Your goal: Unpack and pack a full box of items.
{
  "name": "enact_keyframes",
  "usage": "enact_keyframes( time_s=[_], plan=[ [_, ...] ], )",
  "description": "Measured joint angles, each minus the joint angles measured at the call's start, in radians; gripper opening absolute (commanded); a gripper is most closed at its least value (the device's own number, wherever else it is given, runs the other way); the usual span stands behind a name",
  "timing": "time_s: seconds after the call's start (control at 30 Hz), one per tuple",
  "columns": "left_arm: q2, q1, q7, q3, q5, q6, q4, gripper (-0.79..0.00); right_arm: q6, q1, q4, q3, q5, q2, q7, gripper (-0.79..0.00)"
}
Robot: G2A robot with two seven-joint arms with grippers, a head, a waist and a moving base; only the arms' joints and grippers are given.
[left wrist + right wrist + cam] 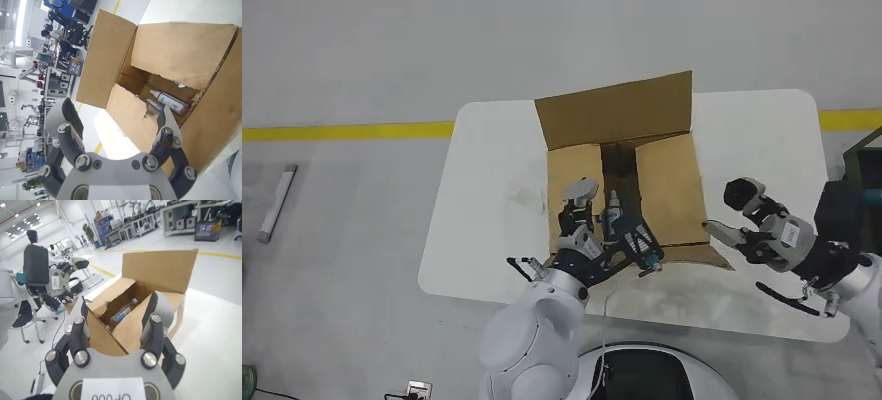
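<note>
An open cardboard box (617,110) stands on the white table (492,230), its back flap upright and its two side flaps half folded over the opening. Inside lie a white spray bottle (170,102) and a clear plastic pack (151,108); a clear bottle (122,313) also lies in the box. My left gripper (597,205) (117,117) hovers open at the box's near edge, above the gap between the flaps. My right gripper (730,212) (119,309) stands open just off the box's right side, nothing held. The left gripper (62,283) shows beyond the box.
The table left of the box is bare. Bare tabletop (762,130) stretches to the right and behind. A dark unit (867,170) sits off the table's right edge. A grey tube (277,200) lies on the floor.
</note>
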Motion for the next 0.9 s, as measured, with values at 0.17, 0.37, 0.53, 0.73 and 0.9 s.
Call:
enact_keyframes(
  time_s=[0.17, 0.37, 0.53, 0.73, 0.9],
  plan=[
    [0.006, 0.041, -0.002, -0.035, -0.018, 0.021, -0.042, 0.000, -0.098, -0.008, 0.010, -0.034, -0.032, 0.009, 0.079, -0.785],
    [0.013, 0.047, 0.011, -0.068, -0.009, 0.042, -0.043, 0.000, -0.246, -0.054, 0.018, -0.039, -0.124, 0.019, 0.097, -0.785],
    [0.014, 0.016, 0.032, -0.060, 0.000, 0.085, 0.005, 0.000, -0.283, -0.066, 0.029, -0.051, -0.258, 0.023, 0.087, -0.785],
    [0.010, -0.044, 0.059, 0.000, 0.040, 0.165, 0.118, 0.000, -0.147, -0.077, 0.059, 0.012, -0.255, 0.014, -0.115, -0.785],
    [0.006, -0.083, 0.062, 0.046, 0.075, 0.206, 0.234, 0.000, 0.056, -0.107, 0.110, 0.087, -0.270, 0.006, -0.206, -0.785]
  ],
)
